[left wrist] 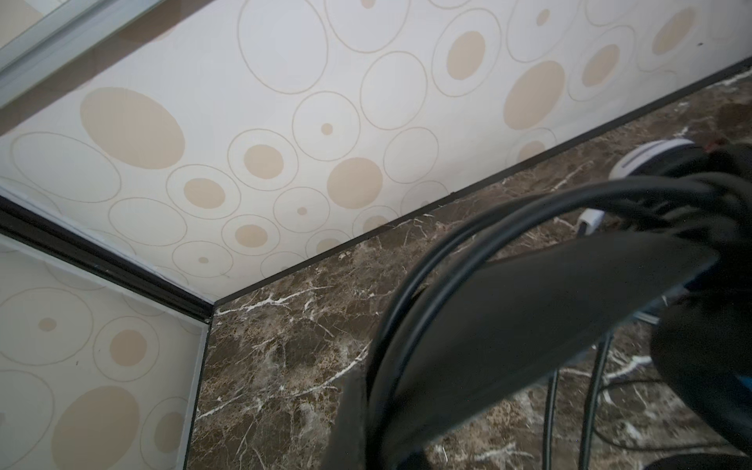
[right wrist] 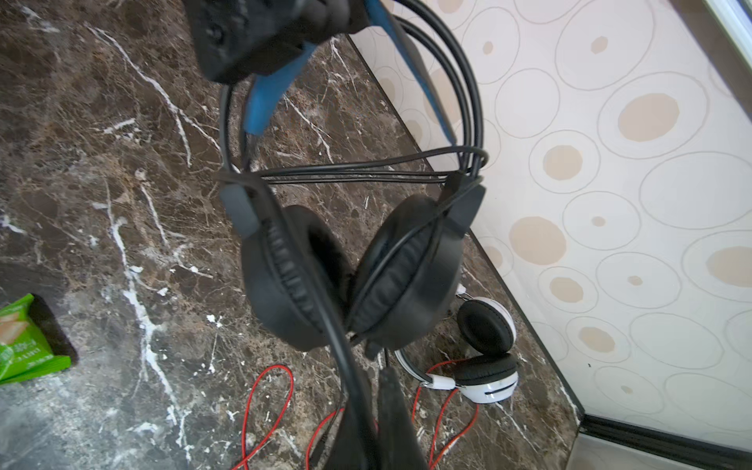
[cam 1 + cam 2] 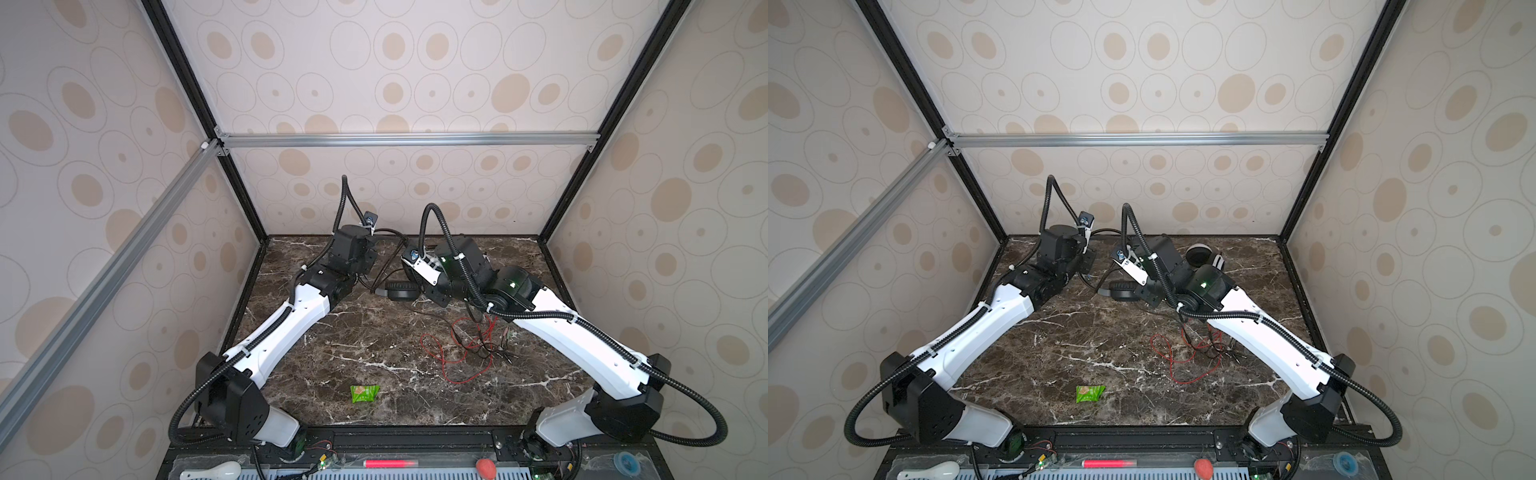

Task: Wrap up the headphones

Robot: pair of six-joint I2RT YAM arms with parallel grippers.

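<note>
The black headset (image 2: 346, 276) is seen at the far middle of the counter (image 3: 374, 345), a dark brown marble slab with white veins, and is hung between the two pincers. The left pincer (image 2: 293, 44) is clenched on its blue band (image 2: 264, 101), a flat, smooth strip inside two thin black wire hoops. The round cups, padded with pleated black cushions, are turned toward each other below it, and one cup is seen in both top views (image 3: 401, 291) (image 3: 1123, 291). Whether the cups touch the counter cannot be told. The thin, glossy black cable (image 2: 366, 173) is drawn in several turns across the headset just above the cups. It is then led down to the right pincer (image 2: 368, 423), which is clenched on it and is shown only as a blurred dark shape. The white headset (image 2: 484, 354), with glossy white shells and matte black cushions, is laid at the far right just beside the wall (image 2: 610, 162), which is papered with beige ovals. In a top view it (image 3: 1204, 255) is half hidden behind the right arm (image 3: 1246, 324). Its thin red cable (image 3: 457, 353) is spread in loose loops on the right of the counter, partly under that arm. A crinkled green packet (image 3: 365, 393) is laid near the middle of the near edge, well apart from both headsets.
</note>
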